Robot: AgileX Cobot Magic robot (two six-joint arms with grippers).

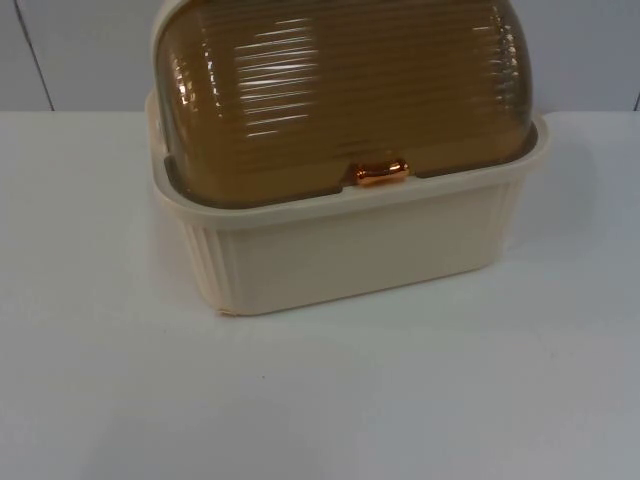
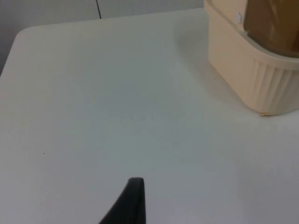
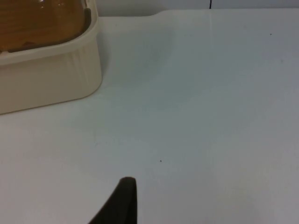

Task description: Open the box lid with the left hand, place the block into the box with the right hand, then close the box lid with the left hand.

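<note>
Bench (image 1: 320, 400) surface lies bare from 7 to 5 o'clock before the cream box (image 1: 350, 250), which sits at 12 o'clock against the grey wall (image 1: 80, 50), its amber ribbed lid (image 1: 340, 90) shut, copper handle (image 1: 380, 173) at the front rim. Left gripper (image 2: 133, 205) and right gripper (image 3: 122, 203) hover over bare bench beside the box, touching nothing; their spread cannot be told.

Box (image 1: 340, 250): cream plastic, matt, ribbed walls.
Lid (image 1: 340, 90): amber see-through plastic, glossy (ridged surface).
Handle (image 1: 380, 172): shiny, coppery.
Table (image 1: 320, 400): white, smooth.
</note>
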